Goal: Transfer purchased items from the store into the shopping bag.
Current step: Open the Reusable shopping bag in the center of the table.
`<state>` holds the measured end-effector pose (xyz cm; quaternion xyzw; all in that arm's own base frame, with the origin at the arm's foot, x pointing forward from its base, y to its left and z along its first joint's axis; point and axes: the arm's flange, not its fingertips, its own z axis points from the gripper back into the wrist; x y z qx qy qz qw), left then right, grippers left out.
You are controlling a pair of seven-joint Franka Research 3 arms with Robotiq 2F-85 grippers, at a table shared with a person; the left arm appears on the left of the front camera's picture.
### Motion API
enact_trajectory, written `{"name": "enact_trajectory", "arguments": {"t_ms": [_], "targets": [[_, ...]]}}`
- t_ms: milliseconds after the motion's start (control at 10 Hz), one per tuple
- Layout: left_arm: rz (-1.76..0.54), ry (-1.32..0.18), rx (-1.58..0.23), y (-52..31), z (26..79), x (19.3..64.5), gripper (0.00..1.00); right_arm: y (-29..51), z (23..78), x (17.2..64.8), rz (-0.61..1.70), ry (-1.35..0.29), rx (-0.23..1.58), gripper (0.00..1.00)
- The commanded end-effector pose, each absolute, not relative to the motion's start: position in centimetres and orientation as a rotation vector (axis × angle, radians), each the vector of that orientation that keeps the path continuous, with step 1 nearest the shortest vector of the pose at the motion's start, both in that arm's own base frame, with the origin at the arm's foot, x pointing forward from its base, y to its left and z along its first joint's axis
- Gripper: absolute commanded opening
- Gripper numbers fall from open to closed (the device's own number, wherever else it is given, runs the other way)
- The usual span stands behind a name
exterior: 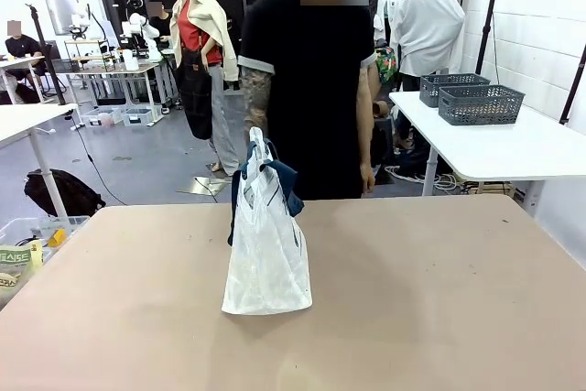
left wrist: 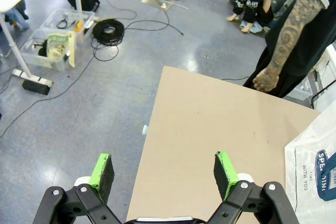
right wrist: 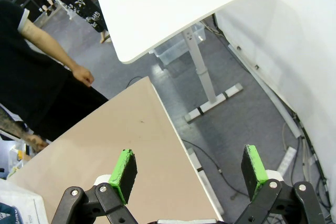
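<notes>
Translucent shopping bag [exterior: 266, 258] — upright on the table [exterior: 439, 318]

You could not tell whether anything lay inside the bag [exterior: 267, 254]; its cloudy plastic hid that. In the left wrist view, the picture's edge cut off its logo [left wrist: 328, 176] mid-word.

translucent white shopping bag [exterior: 267, 254] upright mid-table

black left gripper [left wrist: 163, 172], green pads [left wrist: 103, 174]
</notes>
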<state>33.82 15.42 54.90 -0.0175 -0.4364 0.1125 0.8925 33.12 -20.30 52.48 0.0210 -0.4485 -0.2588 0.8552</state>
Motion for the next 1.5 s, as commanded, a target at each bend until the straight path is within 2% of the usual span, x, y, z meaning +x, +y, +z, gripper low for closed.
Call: {"name": "enact_trajectory", "arguments": {"t_ms": [0, 300, 400, 600, 900, 1100, 1200, 1400], "targets": [[0.252, -0.900, -0.044, 15.4, 55.0, 33.7, 1.00, -20.3, 52.5, 33.1, -0.552, -0.937, 0.046, 1.00], [0.233, -0.906, -0.036, 15.4, 54.9, 33.8, 1.00, -20.3, 52.5, 33.1, -0.552, -0.937, 0.046, 1.00], [0.143, -0.961, -0.030, 13.8, 57.5, 35.0, 1.00, -20.3, 52.5, 33.1, -0.544, -0.943, 0.044, 1.00], [-0.087, -0.991, -0.057, 10.2, 62.3, 38.4, 1.00, -17.0, 57.8, 34.0, -0.421, -0.969, 0.084, 1.00], [-0.291, -0.919, -0.122, 3.3, 67.0, 45.3, 1.00, -9.5, 63.3, 34.5, -0.078, -0.927, 0.198, 1.00], [-0.341, -0.890, -0.203, -0.7, 66.9, 48.3, 1.00, -4.4, 64.1, 34.4, 0.139, -0.888, 0.198, 1.00], [-0.281, -0.934, -0.122, -0.1, 67.0, 44.3, 1.00, -4.7, 64.1, 34.5, 0.069, -0.921, 0.173, 1.00], [-0.281, -0.934, -0.122, -0.1, 67.0, 44.3, 1.00, -4.1, 64.7, 34.0, 0.036, -0.907, 0.183, 1.00]]}}
